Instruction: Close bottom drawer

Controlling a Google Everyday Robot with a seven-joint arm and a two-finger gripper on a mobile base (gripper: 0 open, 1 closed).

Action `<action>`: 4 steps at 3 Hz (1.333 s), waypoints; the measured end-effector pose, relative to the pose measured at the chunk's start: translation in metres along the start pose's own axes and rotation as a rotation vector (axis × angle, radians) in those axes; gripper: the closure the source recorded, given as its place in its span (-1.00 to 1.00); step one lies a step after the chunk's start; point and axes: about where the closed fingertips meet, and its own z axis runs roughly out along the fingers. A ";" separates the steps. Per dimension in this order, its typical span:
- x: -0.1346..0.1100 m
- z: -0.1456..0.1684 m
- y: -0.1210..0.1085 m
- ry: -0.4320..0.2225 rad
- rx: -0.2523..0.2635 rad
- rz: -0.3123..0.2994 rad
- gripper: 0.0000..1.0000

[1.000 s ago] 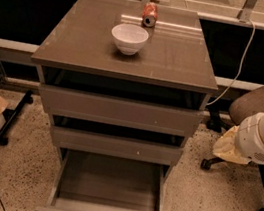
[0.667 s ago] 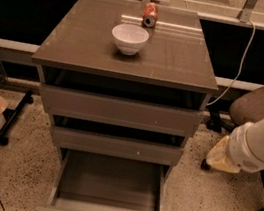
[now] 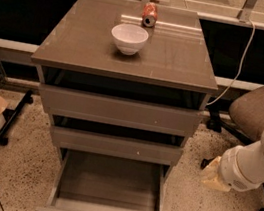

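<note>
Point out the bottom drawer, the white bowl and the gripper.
bottom drawer (image 3: 110,184), camera view, bare inside floor.
white bowl (image 3: 129,39), camera view, outer wall.
gripper (image 3: 212,173), camera view, lower right beside the cabinet, pale tip.

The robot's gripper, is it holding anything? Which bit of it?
Nothing can be seen in its hold. The gripper hangs low on the right, beside the chair, apart from the bottom drawer, which stands open and untouched.
</note>
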 end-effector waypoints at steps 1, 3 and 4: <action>0.017 0.056 0.022 -0.065 -0.031 0.031 1.00; 0.024 0.103 0.035 -0.091 -0.056 0.064 1.00; 0.022 0.134 0.041 -0.066 -0.081 0.057 1.00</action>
